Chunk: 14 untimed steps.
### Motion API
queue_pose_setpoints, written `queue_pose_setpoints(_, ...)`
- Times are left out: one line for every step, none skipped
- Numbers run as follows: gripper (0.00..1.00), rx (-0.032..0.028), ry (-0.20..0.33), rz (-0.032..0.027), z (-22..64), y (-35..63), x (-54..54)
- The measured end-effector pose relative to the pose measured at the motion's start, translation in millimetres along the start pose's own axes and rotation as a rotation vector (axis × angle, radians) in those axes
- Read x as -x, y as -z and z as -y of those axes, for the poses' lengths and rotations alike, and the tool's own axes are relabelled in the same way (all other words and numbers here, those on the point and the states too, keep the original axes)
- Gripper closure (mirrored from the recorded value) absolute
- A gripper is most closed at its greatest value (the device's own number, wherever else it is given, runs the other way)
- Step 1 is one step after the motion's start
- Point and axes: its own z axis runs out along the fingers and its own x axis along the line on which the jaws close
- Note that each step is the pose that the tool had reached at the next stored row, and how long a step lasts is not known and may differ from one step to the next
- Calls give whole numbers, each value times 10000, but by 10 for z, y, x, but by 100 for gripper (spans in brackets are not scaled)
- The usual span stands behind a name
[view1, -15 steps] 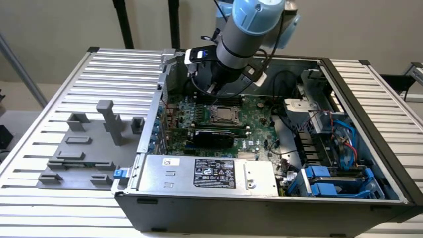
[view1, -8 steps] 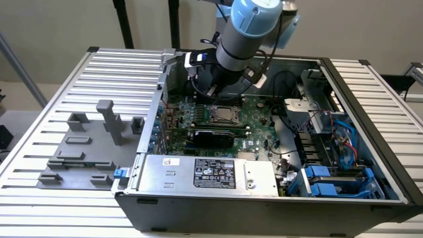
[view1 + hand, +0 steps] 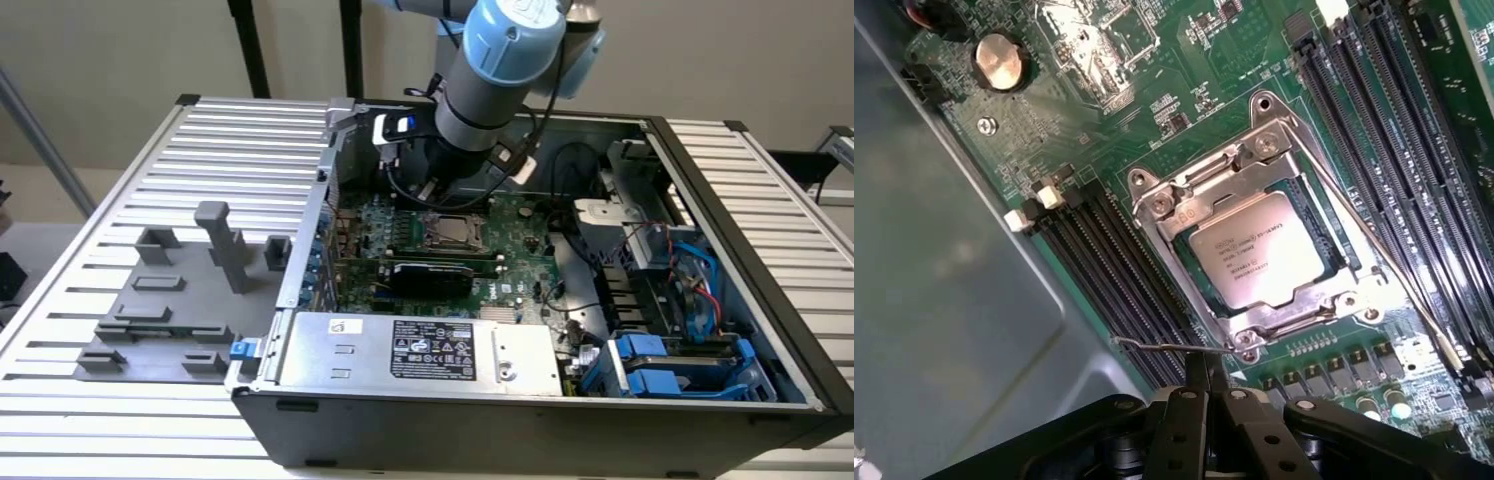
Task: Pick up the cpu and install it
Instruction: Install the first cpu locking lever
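One cpu (image 3: pixel 1267 248) seated in socket (image 3: pixel 1254 170), wrist-view detail; end effector (image 3: pixel 1206 385) closed, empty.

Even, soft daylight; wrist view slightly blurred.

A robotics lab or workshop. An open PC case (image 3: pixel 534 300) lies on a slatted aluminium desk (image 3: pixel 160 190). Grey fixtures (image 3: pixel 174 300) sit beside it.

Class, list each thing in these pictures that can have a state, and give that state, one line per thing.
cpu: seated in the socket, silvery top up.
socket frame: down around the cpu.
lever: beside the socket; whether latched, cannot tell.
gripper: shut, holding nothing, tips at the lever.
memory slots: most empty, one holding a green module.
computer case: side open, motherboard exposed.
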Motion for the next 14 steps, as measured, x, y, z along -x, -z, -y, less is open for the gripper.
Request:
queue_pose_setpoints(89, 3, 1, 4, 1, -10, -5)
queue_pose_setpoints(89, 3, 1, 6, 3, -18, -11)
queue_pose_setpoints(89, 4, 1, 6, 7, -25, -18)
queue_pose_setpoints(89, 5, 2, 7, 10, -30, -25)
queue_pose_setpoints(89, 8, 1, 14, 12, -33, -28)
queue_pose_setpoints(89, 15, -1, 25, 13, -36, -31)
queue_pose_setpoints(89, 29, -4, 46, 12, -38, -32)
queue_pose_setpoints(89, 46, -9, 70, 11, -40, -32)
queue_pose_setpoints(89, 65, -16, 101, 9, -41, -33)
queue_pose_setpoints(89, 82, -20, 127, 4, -42, -36)
queue_pose_setpoints(89, 97, -25, 150, -2, -44, -40)
queue_pose_setpoints(89, 108, -29, 166, -9, -45, -45)
queue_pose_setpoints(89, 116, -31, 179, -17, -46, -51)
queue_pose_setpoints(89, 121, -32, 187, -28, -47, -59)
